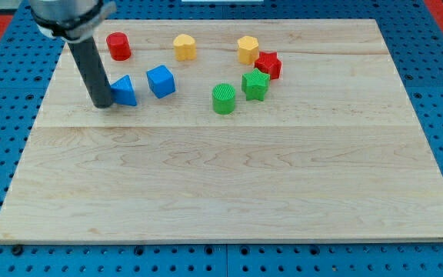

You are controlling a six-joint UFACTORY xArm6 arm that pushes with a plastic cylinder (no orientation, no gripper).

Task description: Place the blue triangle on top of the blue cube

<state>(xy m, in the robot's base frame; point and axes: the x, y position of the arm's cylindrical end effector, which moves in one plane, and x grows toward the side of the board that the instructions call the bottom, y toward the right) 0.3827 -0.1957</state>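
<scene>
The rod's tip (pixel 103 105) touches the blue triangle (pixel 124 91) on the side toward the view's left, and the blue cube (pixel 161 81) sits just beside the triangle toward the view's right, a narrow gap between them. There are no fingers on this arm, only the rod. From the triangle, the counter (pixel 229 192) lies open toward the view's bottom, its left edge is near, and no writing can be read.

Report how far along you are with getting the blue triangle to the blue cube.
Done: my tip has reached the blue triangle and sits against its side on the view's left. In hand: the push toward the view's right, where the blue cube waits. Left: a narrow strip of board separates the two blocks, so the triangle must close that gap and end up against the cube.
</scene>
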